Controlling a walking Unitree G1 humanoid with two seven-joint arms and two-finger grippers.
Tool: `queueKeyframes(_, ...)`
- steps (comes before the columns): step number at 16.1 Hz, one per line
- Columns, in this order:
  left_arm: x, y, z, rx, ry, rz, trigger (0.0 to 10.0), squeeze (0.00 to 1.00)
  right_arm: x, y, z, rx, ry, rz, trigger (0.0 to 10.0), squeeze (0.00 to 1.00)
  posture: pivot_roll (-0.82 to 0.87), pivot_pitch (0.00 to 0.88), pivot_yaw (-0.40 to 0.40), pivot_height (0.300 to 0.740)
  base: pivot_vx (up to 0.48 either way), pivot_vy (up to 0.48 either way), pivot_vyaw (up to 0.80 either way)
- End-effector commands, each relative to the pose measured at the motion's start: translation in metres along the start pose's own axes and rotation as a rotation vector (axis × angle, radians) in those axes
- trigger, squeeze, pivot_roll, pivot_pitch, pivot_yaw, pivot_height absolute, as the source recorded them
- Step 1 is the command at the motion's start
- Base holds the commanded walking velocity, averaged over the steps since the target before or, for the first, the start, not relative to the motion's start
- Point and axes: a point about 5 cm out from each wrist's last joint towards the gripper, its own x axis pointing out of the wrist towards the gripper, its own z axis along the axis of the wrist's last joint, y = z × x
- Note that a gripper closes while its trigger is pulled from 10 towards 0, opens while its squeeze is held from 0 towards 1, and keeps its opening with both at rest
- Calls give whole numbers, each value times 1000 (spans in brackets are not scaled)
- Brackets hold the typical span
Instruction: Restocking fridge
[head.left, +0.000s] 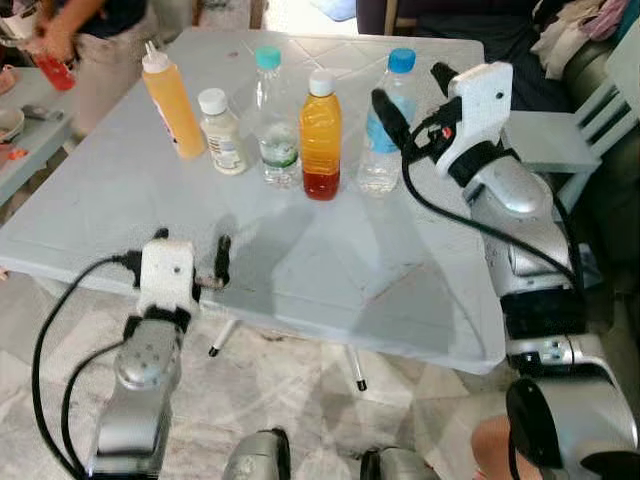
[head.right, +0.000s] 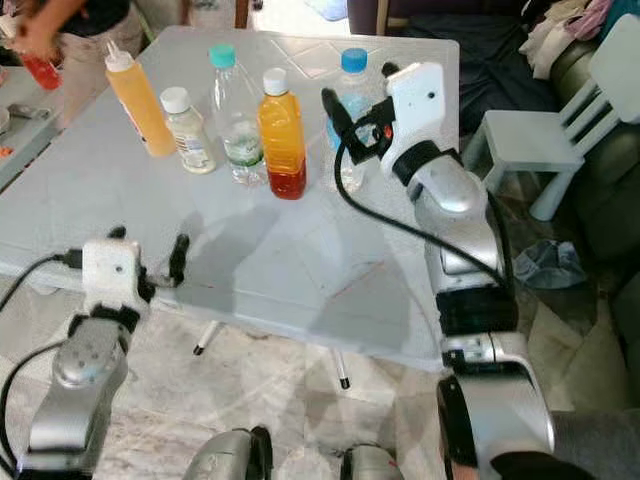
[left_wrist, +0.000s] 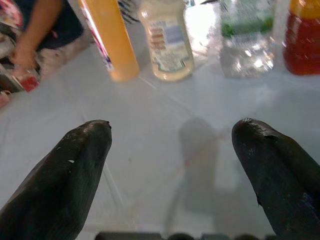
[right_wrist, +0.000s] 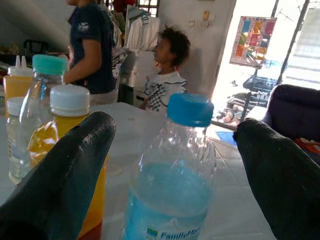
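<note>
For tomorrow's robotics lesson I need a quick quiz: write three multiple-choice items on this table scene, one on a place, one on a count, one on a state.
1. Which bottle stands nearest the right end effector?
A. orange squeeze bottle
B. blue-capped water bottle
C. small cream bottle

2. How many bottles stand in the row on the white table?
A. three
B. five
C. seven

3. How are the left end effector's fingers?
A. open, holding nothing
B. shut on a bottle
C. shut on a cap

Answers:
1 B: the blue-capped water bottle sits between its spread fingers.
2 B: five caps show in the row.
3 A: only bare tabletop lies between them.
</note>
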Motion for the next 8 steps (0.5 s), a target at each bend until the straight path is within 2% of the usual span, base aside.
queueKeyframes(1,-3,-2,1,10,4,-16,10000,0,6,-4,9,6,-27,1,10000,0,86,157,87,740,0,0,0)
queueKeyframes(5,-4,-4,2,9,8,-27,10000,0,14,-10,13,26,-28,-9,10000,0,92,159,85,740,0,0,0)
queueKeyframes(8,-2,4,2,21,6,-13,10000,0,22,-10,12,28,-8,-1,10000,0,99,165,79,740,0,0,0)
